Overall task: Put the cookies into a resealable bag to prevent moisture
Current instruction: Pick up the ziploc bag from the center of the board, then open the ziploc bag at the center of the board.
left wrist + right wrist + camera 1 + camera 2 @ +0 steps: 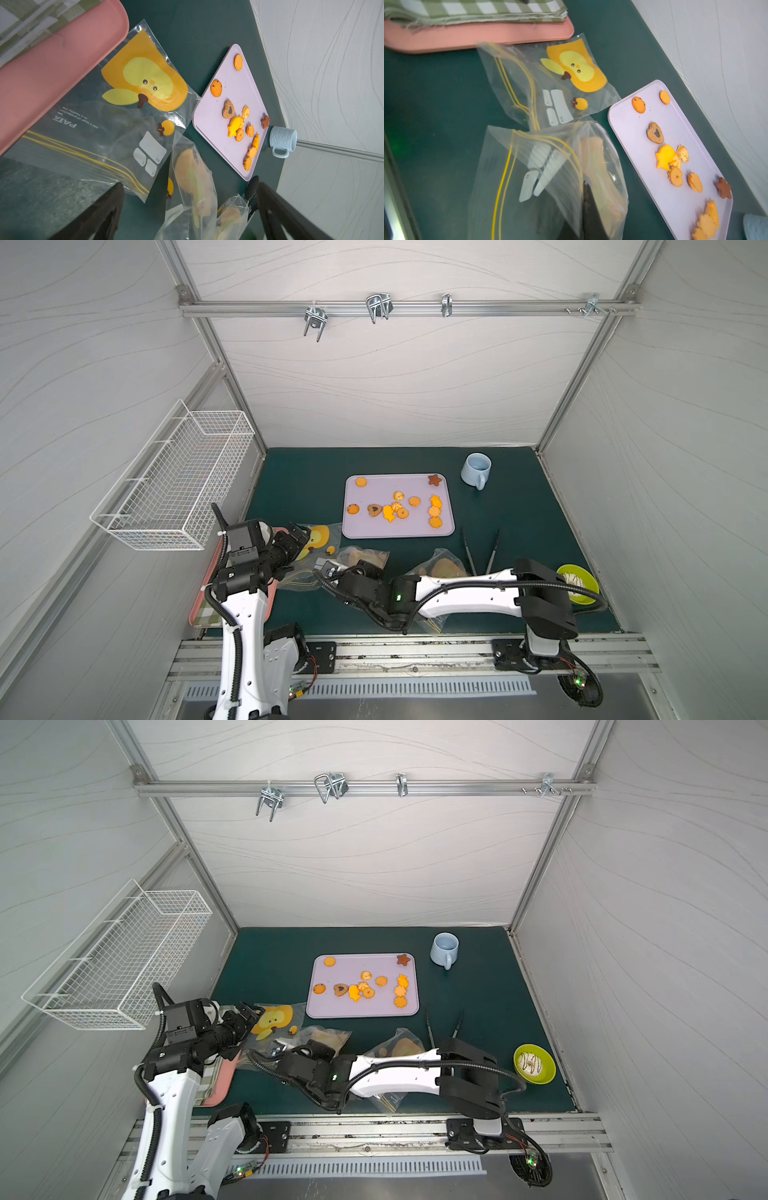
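right gripper point(586, 187) pinching clear yellow-zip plastic resealable bag point(546, 166) | left gripper point(189, 184) hovering, fingers spread | orange-golden cookies point(664, 158) lying on lilac tray point(629, 128)

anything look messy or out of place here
Nothing spilled or broken. The cookies lie scattered on the lilac tray, several overlapping mid-tray. A resealable bag is bunched up in the shut right gripper, overlapping the pear-print bag.
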`<state>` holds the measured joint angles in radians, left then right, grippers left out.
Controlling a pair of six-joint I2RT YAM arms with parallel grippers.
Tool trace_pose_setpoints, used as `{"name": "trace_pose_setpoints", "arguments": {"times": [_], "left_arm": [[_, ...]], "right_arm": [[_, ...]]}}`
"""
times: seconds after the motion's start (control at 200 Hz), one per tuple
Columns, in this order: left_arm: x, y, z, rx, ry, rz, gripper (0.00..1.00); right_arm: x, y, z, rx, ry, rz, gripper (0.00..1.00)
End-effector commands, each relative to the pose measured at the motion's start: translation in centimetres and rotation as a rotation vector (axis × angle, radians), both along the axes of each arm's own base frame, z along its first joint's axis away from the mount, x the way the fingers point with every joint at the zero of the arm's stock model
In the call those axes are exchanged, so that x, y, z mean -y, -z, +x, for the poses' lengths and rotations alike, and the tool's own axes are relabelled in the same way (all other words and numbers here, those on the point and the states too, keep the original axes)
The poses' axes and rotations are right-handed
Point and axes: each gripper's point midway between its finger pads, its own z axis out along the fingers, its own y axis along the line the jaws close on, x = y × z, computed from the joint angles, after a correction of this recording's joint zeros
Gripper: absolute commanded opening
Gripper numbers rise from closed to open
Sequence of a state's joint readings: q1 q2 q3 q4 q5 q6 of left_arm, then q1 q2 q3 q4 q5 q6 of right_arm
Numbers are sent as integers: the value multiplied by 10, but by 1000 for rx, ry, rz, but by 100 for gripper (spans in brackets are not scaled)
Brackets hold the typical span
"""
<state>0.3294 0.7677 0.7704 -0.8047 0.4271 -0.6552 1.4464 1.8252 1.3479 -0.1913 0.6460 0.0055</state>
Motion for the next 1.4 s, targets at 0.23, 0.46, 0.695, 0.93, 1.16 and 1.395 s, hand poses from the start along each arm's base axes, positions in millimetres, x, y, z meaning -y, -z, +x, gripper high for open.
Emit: {"name": "trace_pose_setpoints", "arguments": {"times": [0.23, 0.46, 0.695, 0.93, 1.16, 1.395], "left_arm": [[31, -81, 21, 245, 174, 80, 99], [91, -97, 24, 324, 364, 142, 99], [141, -86, 35, 305, 453, 174, 99], [186, -80, 46, 269, 528, 257, 99], [200, -66, 50, 163, 528, 331, 96], [210, -50, 38, 60, 536, 374, 87]], "right_arm": [[98, -25, 91, -570, 512, 368, 0], [126, -9, 109, -821, 729, 556, 0], [126, -8, 108, -895, 797, 646, 0], [120, -18, 106, -907, 745, 713, 0], [126, -31, 106, -863, 725, 748, 0], [132, -29, 107, -863, 754, 784, 0]]}}
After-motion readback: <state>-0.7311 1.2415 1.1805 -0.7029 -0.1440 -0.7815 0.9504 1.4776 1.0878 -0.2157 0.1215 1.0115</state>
